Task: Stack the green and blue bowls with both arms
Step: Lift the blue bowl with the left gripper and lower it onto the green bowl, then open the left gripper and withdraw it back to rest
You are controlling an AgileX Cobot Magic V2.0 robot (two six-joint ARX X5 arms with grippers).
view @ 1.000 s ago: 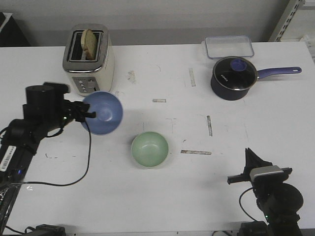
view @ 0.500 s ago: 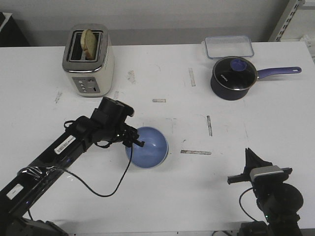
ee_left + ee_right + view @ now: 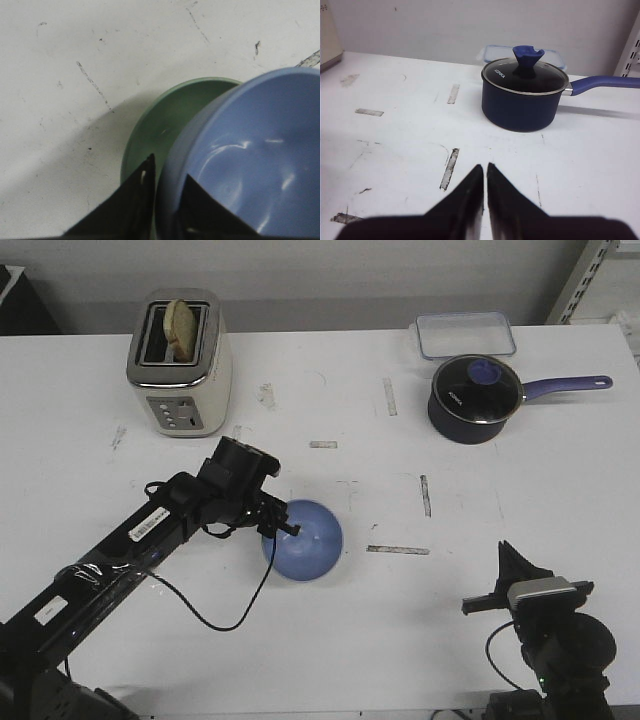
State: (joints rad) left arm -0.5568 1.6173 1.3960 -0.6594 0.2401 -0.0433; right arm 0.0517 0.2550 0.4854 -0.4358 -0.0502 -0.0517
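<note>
The blue bowl (image 3: 305, 540) is held just above the green bowl near the table's middle. In the front view the green bowl is hidden under it; the left wrist view shows its green rim (image 3: 165, 115) beside the blue bowl (image 3: 250, 155). My left gripper (image 3: 285, 529) is shut on the blue bowl's far-left rim, one finger inside and one outside (image 3: 169, 172). My right gripper (image 3: 512, 558) is shut and empty, low at the front right, far from the bowls; in its wrist view its tips (image 3: 484, 167) point at bare table.
A toaster (image 3: 180, 360) with bread stands at the back left. A dark navy saucepan (image 3: 475, 398) with a purple handle and a clear lidded box (image 3: 465, 335) stand at the back right. Tape marks (image 3: 397, 549) lie right of the bowls.
My left arm carried the blue bowl from near the toaster rightward and down to just above the green bowl, then shifted it slightly more. The right arm has not moved.
</note>
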